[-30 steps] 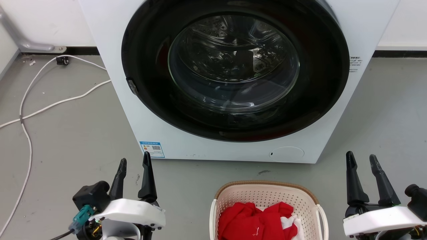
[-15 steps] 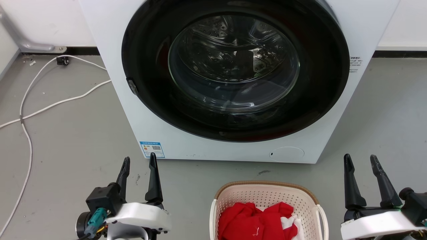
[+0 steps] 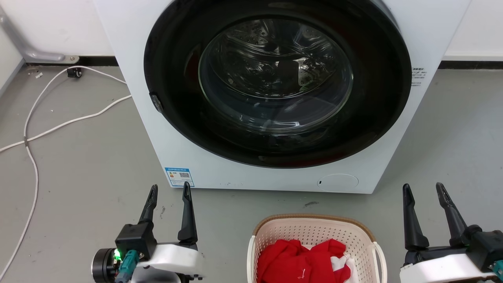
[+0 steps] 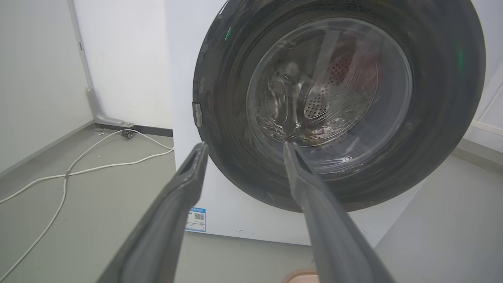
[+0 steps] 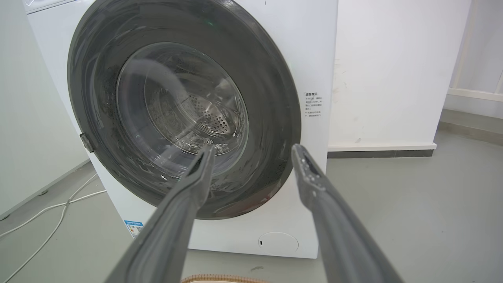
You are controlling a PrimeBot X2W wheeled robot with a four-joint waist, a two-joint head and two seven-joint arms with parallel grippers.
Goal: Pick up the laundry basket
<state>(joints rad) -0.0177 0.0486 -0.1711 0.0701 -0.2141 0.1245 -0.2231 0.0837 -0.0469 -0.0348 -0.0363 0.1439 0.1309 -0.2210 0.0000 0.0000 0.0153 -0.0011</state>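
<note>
Over the floor [image 3: 78, 165], I am holding left pincer [image 3: 169, 185] and right pincer [image 3: 423, 185] wide beside the basket [image 3: 314, 232], both pointing level toward the washing machine.

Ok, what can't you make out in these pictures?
Basket: near half cut off by the head view's bottom edge.
Under the red cloth, head view: whatever lies below is hidden.
Blue sticker, head view: print too small to read.
Drum, all views: reflections on the door blur what's inside.
</note>
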